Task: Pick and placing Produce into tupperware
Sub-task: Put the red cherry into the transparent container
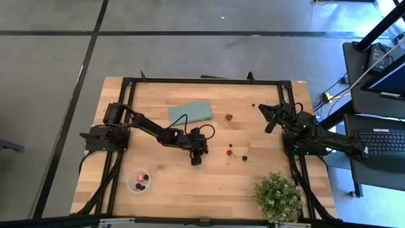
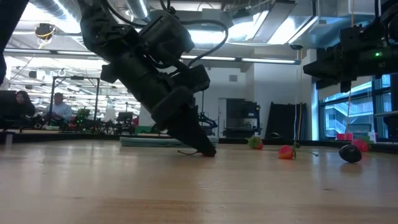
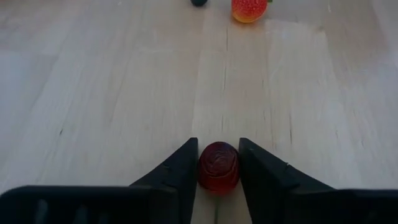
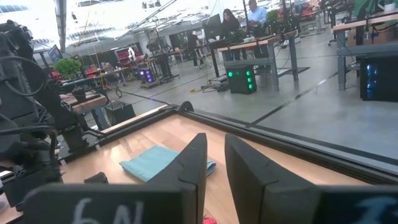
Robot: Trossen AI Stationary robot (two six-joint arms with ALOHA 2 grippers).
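While tilted steeply onto table, left gripper point(image 3: 219, 171) w/ fingers snug round dark-red berry point(image 3: 219, 168).

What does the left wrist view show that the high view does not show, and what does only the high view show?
Only the left wrist view: a dark red berry between the left gripper's fingers. Only the high view: the tupperware with berries inside, the teal cloth, the potted plant, and the right gripper waiting aside. Both: the wooden table and a red strawberry.

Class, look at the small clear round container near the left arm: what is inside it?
Inside the clear container lie one red piece and a few dark pieces. The exact count cannot be told, since the pieces bunch together.
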